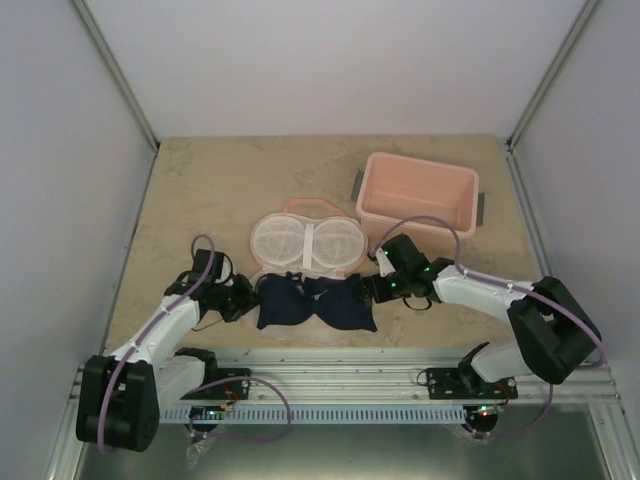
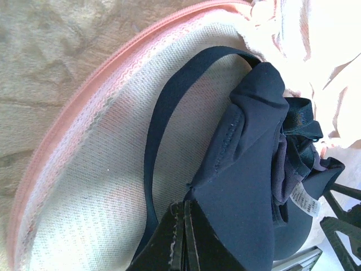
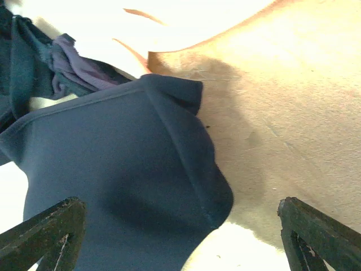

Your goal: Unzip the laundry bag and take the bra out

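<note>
Top external view: the laundry bag [image 1: 308, 243] is seen lying unzipped near the middle of the table [image 1: 200, 190], with its two pale mesh lobes laid open toward the far side; the bra [image 1: 315, 303] is spread across the near half of the bag, cups side by side, just on the arms' side of the open lobes; a pink tub [image 1: 420, 195] is set at the far right, just beyond the bag's right lobe; the left gripper [image 1: 245, 298] is placed at the bra's left end and the right gripper [image 1: 375, 288] at its right end. In the left wrist view the left gripper's fingers [image 2: 169, 243] are seen pressed together, closed on the corner of the bra where the cup's edge and a thin strap [image 2: 155, 152] meet; the strap is looped over the bag's pale mesh lining, which is bordered by the pink zip trim [image 2: 67, 130]; bare table is seen beyond the trim. In the right wrist view the right gripper's fingers [image 3: 45, 231] are held wide apart, open, with nothing gripped; one cup of the bra is seen bulging between them, with bare table to one side and the pale bag beneath; a purplish strip [image 3: 79, 65] is visible near the bra's middle.
</note>
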`<state>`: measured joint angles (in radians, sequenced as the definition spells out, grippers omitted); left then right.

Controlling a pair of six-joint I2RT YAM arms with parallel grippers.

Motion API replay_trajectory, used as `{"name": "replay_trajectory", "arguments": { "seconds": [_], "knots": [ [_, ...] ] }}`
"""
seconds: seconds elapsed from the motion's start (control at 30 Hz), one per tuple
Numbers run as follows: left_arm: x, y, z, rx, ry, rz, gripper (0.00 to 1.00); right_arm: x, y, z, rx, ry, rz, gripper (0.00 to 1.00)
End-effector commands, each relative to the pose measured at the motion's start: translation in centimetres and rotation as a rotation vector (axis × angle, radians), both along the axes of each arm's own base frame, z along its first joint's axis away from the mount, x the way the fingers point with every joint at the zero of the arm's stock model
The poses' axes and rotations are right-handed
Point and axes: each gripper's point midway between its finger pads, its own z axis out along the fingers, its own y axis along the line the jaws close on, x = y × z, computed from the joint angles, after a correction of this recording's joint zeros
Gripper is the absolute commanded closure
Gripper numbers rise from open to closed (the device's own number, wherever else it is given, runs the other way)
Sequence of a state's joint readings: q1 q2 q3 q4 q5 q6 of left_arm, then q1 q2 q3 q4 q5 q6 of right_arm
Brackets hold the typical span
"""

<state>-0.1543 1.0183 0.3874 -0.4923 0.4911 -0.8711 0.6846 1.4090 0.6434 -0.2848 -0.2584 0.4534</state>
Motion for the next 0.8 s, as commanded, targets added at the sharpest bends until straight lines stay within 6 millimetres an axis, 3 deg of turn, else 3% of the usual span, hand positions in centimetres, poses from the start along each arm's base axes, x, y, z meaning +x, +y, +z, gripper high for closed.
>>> {"name": "replay_trajectory", "arguments": {
  "seconds": [0.0,0.1,0.17,0.23,0.33,0.47,0.53,0.63,0.77],
  "knots": [
    [0.1,-0.4,0.4,-0.021,-0.022,-0.007,1.00,-0.2,0.3,-1.0,0.038,0.021,0.026,0.06],
    [0.1,-0.4,0.4,-0.023,-0.025,-0.008,1.00,-0.5,1.0,-2.2,0.068,0.059,0.053,0.07],
    [0.2,-0.4,0.6,-0.024,-0.035,-0.009,1.00,-0.7,1.7,-2.3,0.104,0.074,0.075,0.15],
    [0.3,-0.4,0.7,-0.025,-0.039,-0.008,1.00,-0.8,2.4,-1.7,0.142,0.076,0.094,0.30],
    [0.4,-0.5,0.8,-0.028,-0.048,-0.012,1.00,-0.5,2.3,-0.8,0.146,0.051,0.091,0.63],
    [0.8,-0.8,1.8,-0.050,-0.086,-0.023,1.00,0.0,1.7,1.1,0.121,-0.002,0.082,0.92],
    [1.1,-1.0,2.4,-0.065,-0.105,-0.026,1.00,0.1,1.3,1.9,0.092,-0.009,0.087,0.99],
    [1.5,-1.5,3.5,-0.095,-0.136,-0.031,1.00,0.3,1.6,3.9,0.093,-0.036,0.117,1.00],
    [2.5,-2.3,6.0,-0.153,-0.201,-0.047,1.00,0.7,2.5,8.1,0.139,-0.095,0.161,1.00]
  ]
}}
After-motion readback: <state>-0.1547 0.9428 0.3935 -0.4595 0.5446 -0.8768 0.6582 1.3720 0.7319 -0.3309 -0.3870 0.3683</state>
